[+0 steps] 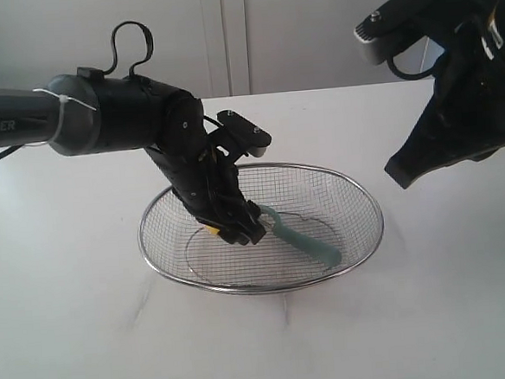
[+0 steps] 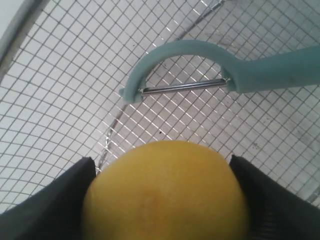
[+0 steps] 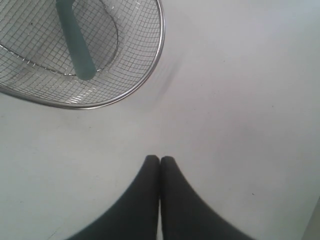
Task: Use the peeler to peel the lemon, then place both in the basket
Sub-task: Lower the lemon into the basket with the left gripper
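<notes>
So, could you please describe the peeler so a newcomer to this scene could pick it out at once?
Find the oval wire basket in the middle of the white table. Inside it lies the peeler: slim, pale teal, with a curved head and metal blade, unlike the round yellow lemon near it.

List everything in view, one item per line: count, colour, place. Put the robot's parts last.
lemon: 1, yellow, held low inside the basket
peeler: 1, pale teal with a metal blade, lying in the basket
basket: 1, silver wire mesh, on the middle of the table
table: 1, white, under everything
left gripper: 1, black, down in the basket, closed on the lemon
right gripper: 1, black, shut and empty, above the table to the right of the basket
</notes>
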You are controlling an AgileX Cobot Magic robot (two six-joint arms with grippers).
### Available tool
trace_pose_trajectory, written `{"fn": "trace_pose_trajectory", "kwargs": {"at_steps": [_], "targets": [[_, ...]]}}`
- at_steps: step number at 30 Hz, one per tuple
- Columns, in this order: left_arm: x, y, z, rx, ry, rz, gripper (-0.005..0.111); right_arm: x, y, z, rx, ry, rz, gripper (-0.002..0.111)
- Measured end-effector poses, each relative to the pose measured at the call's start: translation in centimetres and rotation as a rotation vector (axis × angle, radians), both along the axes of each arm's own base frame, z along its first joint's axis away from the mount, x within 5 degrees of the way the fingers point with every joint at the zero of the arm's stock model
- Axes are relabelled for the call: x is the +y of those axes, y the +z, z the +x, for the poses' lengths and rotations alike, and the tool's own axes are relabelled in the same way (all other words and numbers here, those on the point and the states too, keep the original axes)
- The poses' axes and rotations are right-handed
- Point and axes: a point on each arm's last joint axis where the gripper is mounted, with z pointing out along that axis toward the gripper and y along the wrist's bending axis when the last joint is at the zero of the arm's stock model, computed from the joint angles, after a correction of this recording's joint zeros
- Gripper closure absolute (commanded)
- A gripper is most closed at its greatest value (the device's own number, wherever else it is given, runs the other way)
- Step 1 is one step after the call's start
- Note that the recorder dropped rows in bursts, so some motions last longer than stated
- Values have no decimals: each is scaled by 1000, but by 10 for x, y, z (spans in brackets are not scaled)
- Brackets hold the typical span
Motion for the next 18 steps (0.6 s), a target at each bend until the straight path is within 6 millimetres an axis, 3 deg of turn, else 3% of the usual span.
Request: {"fn": "trace_pose_trajectory", "kwargs": {"at_steps": [3, 7, 18], "targets": [[-1, -7, 1, 15, 5, -1, 102, 0, 0, 0, 0, 0, 0, 108], [-2, -15, 1, 31, 5, 11, 82, 0, 0, 0, 0, 0, 0, 108], [-3, -15, 2, 29, 4, 8, 38, 0, 0, 0, 0, 0, 0, 108]]}}
